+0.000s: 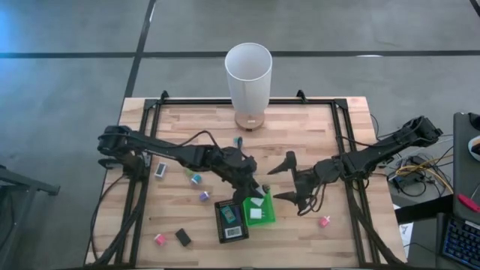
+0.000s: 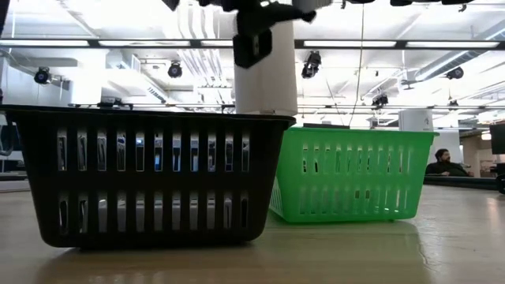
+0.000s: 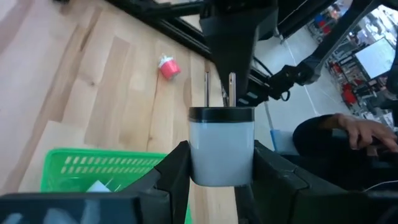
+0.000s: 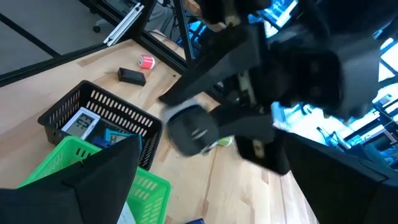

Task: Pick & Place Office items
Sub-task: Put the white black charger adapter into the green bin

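Note:
My left gripper (image 3: 222, 163) is shut on a small white plug block with a black end and two metal prongs (image 3: 221, 140), one of the office items. It hangs over the far edge of the green tray (image 1: 264, 217), beside the black tray (image 1: 219, 217). My right gripper (image 1: 286, 181) stands open just right of the green tray, nothing between its fingers. Loose items lie on the table: a white one (image 1: 161, 171), a teal one (image 1: 196, 178), a purple one (image 1: 204, 196), pink ones (image 1: 159, 238) (image 1: 324, 221), a black one (image 1: 183, 238). My left gripper pinches the plug block's white body by its two opposite sides (image 3: 199, 158) between the two fingers (image 3: 171, 177). The fingers slant down from the table's left. The black end with the prongs (image 3: 219, 87) points away from the gripper, and the block is lifted clear.
A tall white cylinder (image 1: 248, 82) stands at the table's far edge, centre. The black tray holds a flat device with a screen (image 1: 230, 217); the green tray holds white pieces (image 1: 257, 213). A black frame (image 1: 341, 150) runs along the table's sides. A person sits beyond the table (image 2: 444, 163).

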`<state>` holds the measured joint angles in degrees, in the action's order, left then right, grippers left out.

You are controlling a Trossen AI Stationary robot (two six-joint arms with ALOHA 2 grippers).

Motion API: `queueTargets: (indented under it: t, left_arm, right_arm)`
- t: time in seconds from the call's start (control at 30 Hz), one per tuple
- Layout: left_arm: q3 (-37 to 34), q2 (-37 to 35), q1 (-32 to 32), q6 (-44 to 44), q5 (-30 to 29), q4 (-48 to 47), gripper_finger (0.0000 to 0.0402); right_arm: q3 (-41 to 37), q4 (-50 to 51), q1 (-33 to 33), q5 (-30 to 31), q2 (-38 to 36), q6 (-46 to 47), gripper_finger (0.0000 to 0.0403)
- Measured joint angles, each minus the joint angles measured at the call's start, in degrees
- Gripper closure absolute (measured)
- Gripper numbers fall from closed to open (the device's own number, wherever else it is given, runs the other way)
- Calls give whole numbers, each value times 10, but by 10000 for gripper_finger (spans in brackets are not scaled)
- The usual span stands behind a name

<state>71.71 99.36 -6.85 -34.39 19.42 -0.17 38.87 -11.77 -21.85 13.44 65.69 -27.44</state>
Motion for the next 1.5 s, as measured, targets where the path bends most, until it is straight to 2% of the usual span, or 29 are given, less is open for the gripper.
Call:
queueTargets:
  t: [0.23,0.37,1.1,1.5]
  left_arm:
    - [43,8,8,17,21,0,266]
    - [71,8,8,31,23,-33,266]
    - [69,14,14,30,27,-85,266]
    - [71,5,17,35,20,-95,266]
  right_arm:
    - [-1,3,0,-4,0,3,12]
    - [-1,0,0,-5,4,6,12]
    - [73,-10,-2,3,121,-28,12]
    - [78,9,-16,16,118,-28,12]
